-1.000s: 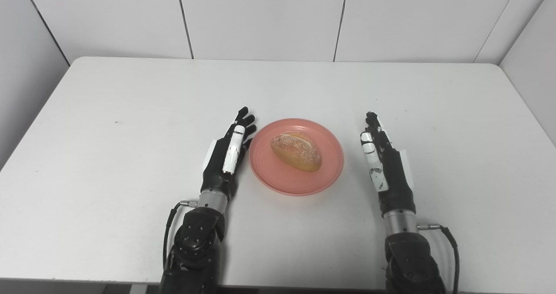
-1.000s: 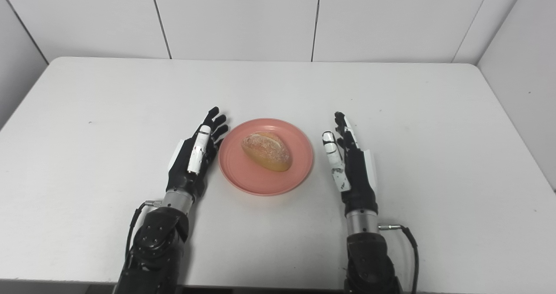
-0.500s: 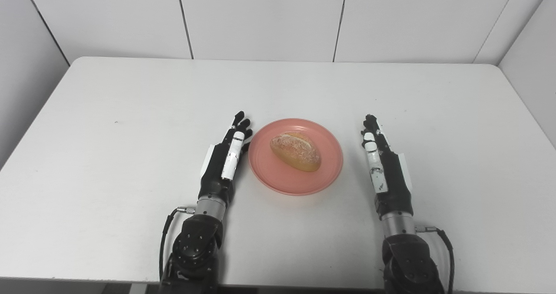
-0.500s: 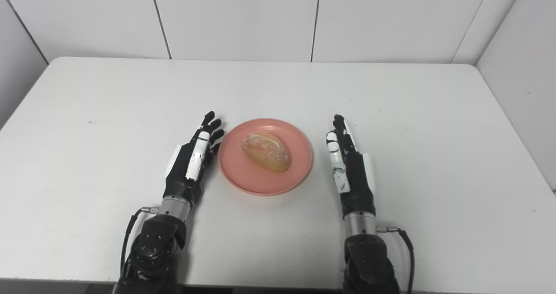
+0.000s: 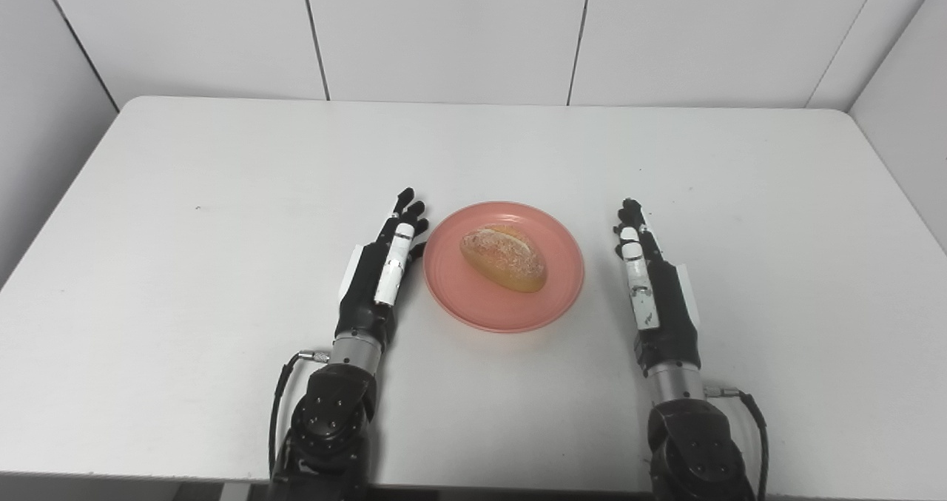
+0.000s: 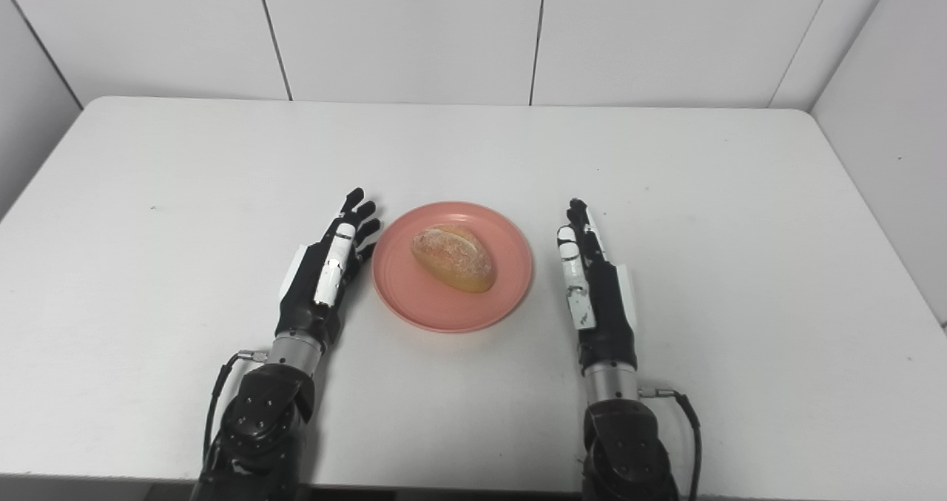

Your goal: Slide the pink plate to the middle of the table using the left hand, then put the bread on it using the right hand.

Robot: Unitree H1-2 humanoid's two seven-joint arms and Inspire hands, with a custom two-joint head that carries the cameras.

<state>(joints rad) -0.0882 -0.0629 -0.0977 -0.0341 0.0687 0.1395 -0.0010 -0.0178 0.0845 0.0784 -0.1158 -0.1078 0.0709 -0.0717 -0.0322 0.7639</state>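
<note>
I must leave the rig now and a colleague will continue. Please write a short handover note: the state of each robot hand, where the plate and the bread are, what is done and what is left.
Left robot hand: open, holds nothing, fingers extended, just left of the pink plate.
Right robot hand: open, holds nothing, to the right of the plate with a clear gap.
Pink plate: near the middle of the table, between both hands.
Bread: lies on the plate.
Done: plate looks centred, bread is on it.
Left: nothing visible of the task; perhaps only draw the arms back.
</note>
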